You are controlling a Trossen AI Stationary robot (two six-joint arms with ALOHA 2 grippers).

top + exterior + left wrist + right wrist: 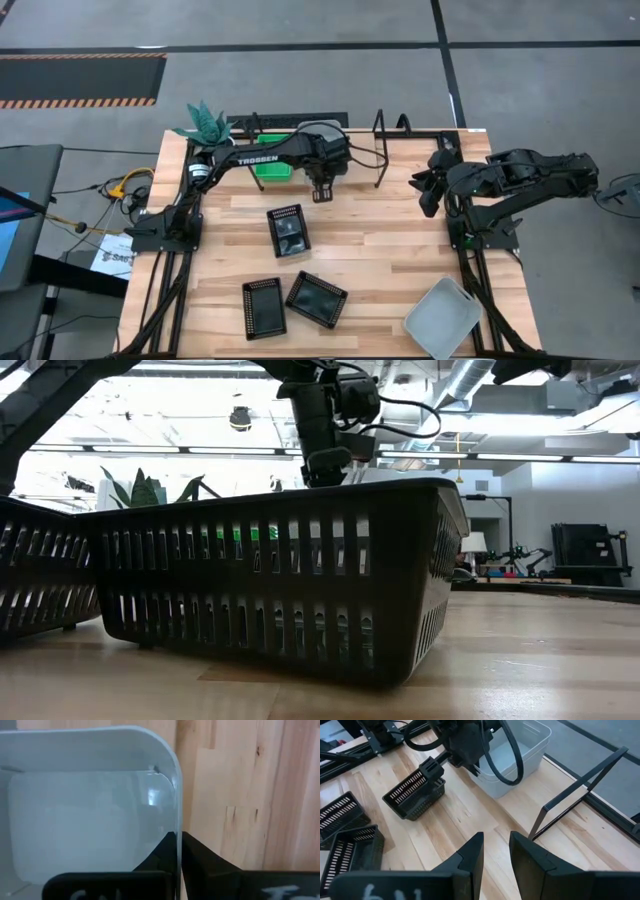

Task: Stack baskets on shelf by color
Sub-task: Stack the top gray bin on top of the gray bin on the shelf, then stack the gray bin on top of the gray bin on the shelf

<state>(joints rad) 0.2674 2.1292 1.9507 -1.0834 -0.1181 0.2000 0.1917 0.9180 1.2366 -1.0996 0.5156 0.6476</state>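
Observation:
A translucent white basket (320,127) (520,747) stands at the table's far edge by the shelf's black wire frame (400,130) (580,785). My left gripper (178,845) (476,766) reaches down onto it and is shut on its wall. A green basket (272,168) sits just left of it. Three black mesh baskets (288,230) (263,307) (316,298) lie on the tabletop's middle and near part. Another white basket (443,318) rests at the near right corner. My right gripper (428,190) (496,852) hangs open at the right, holding nothing. My left gripper pinches the white basket's side wall (177,815) close to a rounded corner, one finger (157,852) inside the basket and one finger (205,862) outside. The fingers come from above, pointing steeply down. The basket sits upright, its bottom on the wood as far as the right wrist view shows.
A potted plant (205,122) stands at the far left corner. The shelf's upright wire loops (382,150) rise just right of the left gripper. Bare wood (400,240) lies between the black baskets and the right arm. In the low view a black basket (280,585) fills the foreground.

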